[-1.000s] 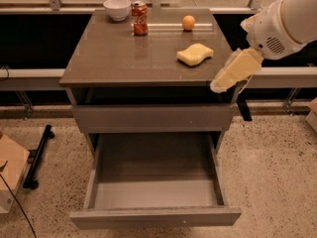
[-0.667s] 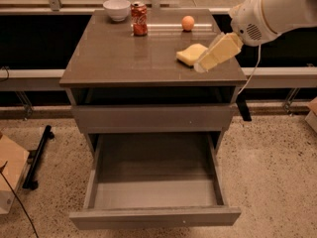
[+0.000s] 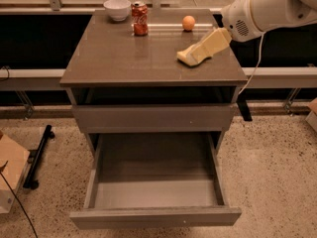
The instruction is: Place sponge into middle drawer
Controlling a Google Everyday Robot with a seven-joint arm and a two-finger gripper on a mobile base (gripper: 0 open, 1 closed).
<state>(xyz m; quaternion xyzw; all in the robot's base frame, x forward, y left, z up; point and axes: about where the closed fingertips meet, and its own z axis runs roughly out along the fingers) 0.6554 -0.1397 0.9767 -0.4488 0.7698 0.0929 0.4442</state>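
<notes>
Your end effector [image 3: 199, 54] slants down onto the sponge [image 3: 182, 58] at the desk's [image 3: 124, 58] right side; you cannot tell whether it grips. The sponge's exposed end points toward the desk's front-left, its long axis mostly hidden. The middle drawer [image 3: 153, 216] stands open below the desk.

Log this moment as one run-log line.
phase: reach | end effector: at sponge, right side of cabinet top | sponge: not yet in drawer | middle drawer: open

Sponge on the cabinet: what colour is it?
The sponge is pale yellow, camera view; the gripper is at its right side.
</notes>
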